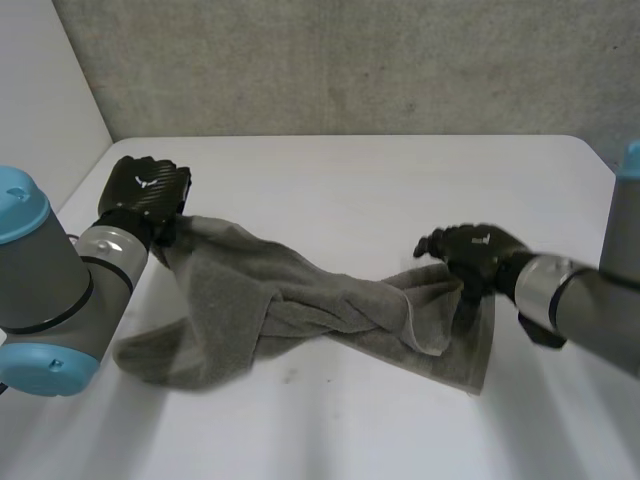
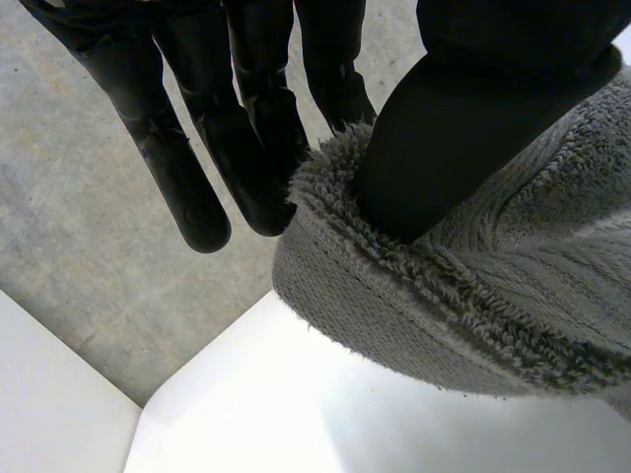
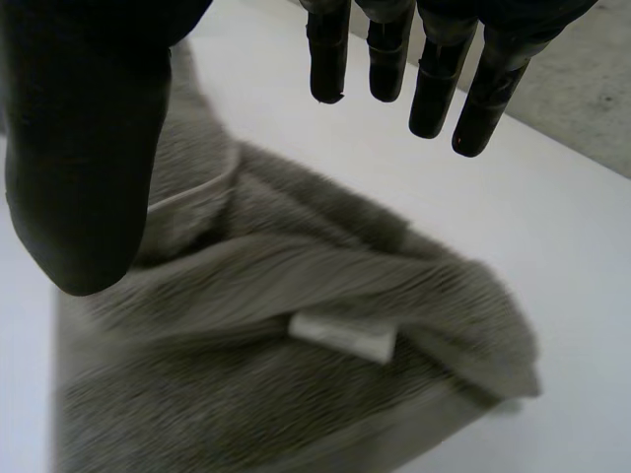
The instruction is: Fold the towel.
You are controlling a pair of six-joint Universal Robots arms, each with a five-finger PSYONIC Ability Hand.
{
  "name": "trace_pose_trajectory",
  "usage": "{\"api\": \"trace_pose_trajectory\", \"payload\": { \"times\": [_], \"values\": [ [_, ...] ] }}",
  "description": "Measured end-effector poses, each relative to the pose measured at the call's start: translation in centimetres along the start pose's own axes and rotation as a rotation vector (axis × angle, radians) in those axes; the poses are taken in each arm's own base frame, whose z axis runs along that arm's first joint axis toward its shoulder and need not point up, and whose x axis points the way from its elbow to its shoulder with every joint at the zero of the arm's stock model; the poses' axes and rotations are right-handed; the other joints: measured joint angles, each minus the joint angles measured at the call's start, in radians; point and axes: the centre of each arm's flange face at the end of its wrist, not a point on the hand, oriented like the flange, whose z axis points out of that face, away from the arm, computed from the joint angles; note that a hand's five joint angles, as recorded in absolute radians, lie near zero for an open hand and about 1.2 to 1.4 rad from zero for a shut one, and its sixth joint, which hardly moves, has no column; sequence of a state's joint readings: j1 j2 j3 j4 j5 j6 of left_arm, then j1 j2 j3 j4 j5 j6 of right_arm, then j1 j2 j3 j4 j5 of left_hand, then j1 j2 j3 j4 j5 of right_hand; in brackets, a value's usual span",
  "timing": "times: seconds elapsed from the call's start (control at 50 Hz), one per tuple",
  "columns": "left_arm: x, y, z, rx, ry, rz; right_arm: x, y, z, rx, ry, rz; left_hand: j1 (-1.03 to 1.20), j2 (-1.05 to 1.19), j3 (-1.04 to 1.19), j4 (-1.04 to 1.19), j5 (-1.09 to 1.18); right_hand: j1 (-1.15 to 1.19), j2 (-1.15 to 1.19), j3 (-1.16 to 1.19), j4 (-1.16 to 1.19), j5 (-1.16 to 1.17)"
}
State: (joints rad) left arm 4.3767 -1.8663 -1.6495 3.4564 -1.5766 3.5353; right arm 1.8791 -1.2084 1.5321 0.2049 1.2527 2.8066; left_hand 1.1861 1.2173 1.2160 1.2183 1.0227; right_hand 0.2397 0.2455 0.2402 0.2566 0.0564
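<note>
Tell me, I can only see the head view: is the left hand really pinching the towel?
Observer: Yes. In the left wrist view the left hand pinches the edge of the towel between thumb and straight fingers.
Operator: And the right one?
Observer: The right hand is open over the towel; its fingers are straight and hold nothing.
Operator: Anything under it?
Observer: A small white label lies on the towel beneath its palm.

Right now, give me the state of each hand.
Left hand: shut on the towel, pinching it at one end.
Right hand: open over the towel's other end, holding nothing.
</note>
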Motion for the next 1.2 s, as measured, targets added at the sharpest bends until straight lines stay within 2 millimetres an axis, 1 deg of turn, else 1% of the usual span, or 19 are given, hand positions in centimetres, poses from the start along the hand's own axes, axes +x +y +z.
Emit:
{"api": "trace_pose_trajectory", "payload": {
  "times": [0.08,0.12,0.2,0.28,0.48,0.76,0.8,0.84,0.86,0.88,0.9,0.96,1.02,1.04,1.08,1.1,1.12,1.18,1.2],
  "values": [
    [0.1,0.0,-0.1,-0.001,0.002,0.0,-1.3,1.6,-0.6,0.004,-0.01,-0.015,0.0,0.0,0.0,0.0,0.0,0.011,0.006,0.006,0.004,0.008],
    [0.1,0.0,-0.1,-0.001,0.002,0.0,-2.0,2.5,-0.8,0.009,-0.01,-0.024,0.0,0.0,0.0,0.0,0.0,0.058,0.049,0.054,0.04,0.073],
    [0.0,0.1,-0.1,-0.001,0.001,-0.001,-2.8,3.8,-0.5,0.02,0.014,-0.042,0.0,0.0,0.0,0.0,0.0,0.189,0.184,0.194,0.177,0.215],
    [-0.1,0.1,0.0,-0.002,-0.002,-0.01,-3.2,4.5,0.0,0.028,0.048,-0.06,0.0,0.0,0.0,0.0,0.0,0.241,0.235,0.246,0.229,0.263],
    [-0.3,0.1,0.0,-0.002,-0.007,-0.058,-4.0,5.5,2.1,0.075,0.098,-0.096,0.0,0.0,0.0,0.0,0.0,0.453,0.445,0.453,0.436,0.457],
    [-0.4,0.0,0.0,0.001,-0.008,-0.063,-4.4,5.9,3.8,0.089,0.114,-0.104,0.0,0.0,0.0,0.0,0.0,0.446,0.444,0.444,0.429,0.449],
    [-0.4,0.0,0.0,0.002,-0.009,-0.063,-4.4,5.9,3.8,0.085,0.114,-0.102,0.0,0.0,0.0,0.0,0.0,0.637,0.635,0.636,0.611,0.633],
    [-0.4,-0.1,0.0,0.003,-0.009,-0.062,-4.3,5.8,3.8,0.088,0.116,-0.101,0.0,0.0,0.0,0.0,0.0,0.935,0.933,0.918,0.902,0.936],
    [-0.4,-0.1,0.0,0.003,-0.009,-0.062,-4.3,5.7,3.8,0.09,0.117,-0.101,0.0,0.0,0.0,0.0,0.0,1.013,1.01,0.99,0.978,1.003],
    [-0.4,-0.1,0.0,0.004,-0.009,-0.062,-4.1,5.4,3.7,0.099,0.121,-0.102,0.0,0.0,0.0,0.0,0.0,1.063,1.064,1.001,1.048,1.074],
    [-0.4,-0.1,0.0,0.004,-0.01,-0.062,-4.1,5.1,3.6,0.106,0.124,-0.102,0.0,0.0,0.0,0.0,0.0,1.063,1.065,1.001,1.059,1.079],
    [-0.4,-0.3,0.0,0.01,-0.01,-0.062,-3.5,3.3,2.9,0.161,0.144,-0.11,0.0,0.0,0.0,0.0,0.0,1.063,1.065,1.001,1.066,1.08],
    [-0.9,-1.5,-0.4,0.041,-0.021,-0.063,-2.7,-0.3,1.2,0.263,0.179,-0.13,0.0,0.0,0.0,0.0,0.0,1.063,1.065,1.001,1.066,1.08],
    [-1.0,-1.8,-0.5,0.05,-0.024,-0.063,-2.6,-0.9,0.8,0.28,0.186,-0.134,0.0,0.0,0.0,0.001,0.0,1.064,1.065,1.001,1.066,1.08],
    [-1.6,-3.3,-1.1,0.093,-0.041,-0.064,-1.7,-3.8,-1.1,0.343,0.217,-0.153,0.0,0.0,0.0,0.0,0.0,1.064,1.065,1.001,1.066,1.08],
    [-1.8,-3.8,-1.3,0.106,-0.046,-0.064,-1.5,-4.5,-1.7,0.355,0.225,-0.158,0.0,0.0,0.0,0.0,0.0,1.064,1.065,1.001,1.066,1.08],
    [-2.2,-4.8,-1.7,0.134,-0.057,-0.064,-1.0,-5.9,-2.8,0.376,0.241,-0.169,0.0,0.0,0.0,0.001,0.0,1.064,1.065,1.001,1.066,1.08],
    [-3.2,-7.0,-2.9,0.201,-0.083,-0.063,-0.1,-8.2,-5.0,0.384,0.265,-0.189,0.0,0.0,0.0,0.001,0.0,1.064,1.065,1.001,1.066,1.08],
    [-3.7,-8.1,-3.5,0.234,-0.096,-0.063,0.3,-9.3,-6.2,0.377,0.272,-0.199,0.0,0.0,0.0,0.001,0.0,1.064,1.065,1.001,1.066,1.08]
  ]
}}
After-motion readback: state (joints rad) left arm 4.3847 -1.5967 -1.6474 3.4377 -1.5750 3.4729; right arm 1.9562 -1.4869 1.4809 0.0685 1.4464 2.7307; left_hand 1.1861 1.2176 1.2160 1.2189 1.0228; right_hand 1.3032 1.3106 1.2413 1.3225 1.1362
